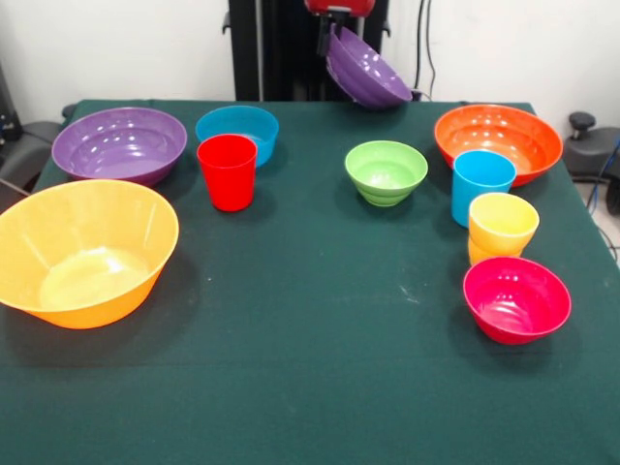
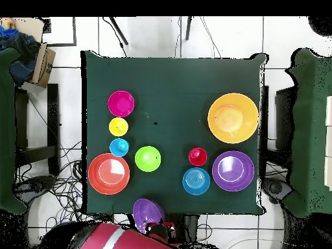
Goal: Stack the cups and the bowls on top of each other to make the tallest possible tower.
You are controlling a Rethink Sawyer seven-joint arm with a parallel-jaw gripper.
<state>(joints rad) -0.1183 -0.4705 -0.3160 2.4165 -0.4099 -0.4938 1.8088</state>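
Observation:
My gripper [image 1: 330,39] [image 2: 157,227] is shut on the rim of a purple bowl [image 1: 366,70] [image 2: 146,213], which hangs tilted above the table's edge by the robot. On the green cloth stand a second purple bowl [image 1: 119,143], a blue bowl [image 1: 237,131], a red cup [image 1: 227,171], a green bowl [image 1: 386,171], an orange bowl [image 1: 498,142], a light blue cup [image 1: 481,184], a yellow cup [image 1: 502,228], a magenta-pink bowl [image 1: 515,298] and the biggest yellow-orange bowl [image 1: 82,252]. All stand upright and apart, none stacked.
The table [image 2: 175,84] has a bare strip of cloth along the side away from the robot. Chairs [image 2: 32,123] and cables lie beside it, and a cardboard box [image 2: 43,61] stands off one corner.

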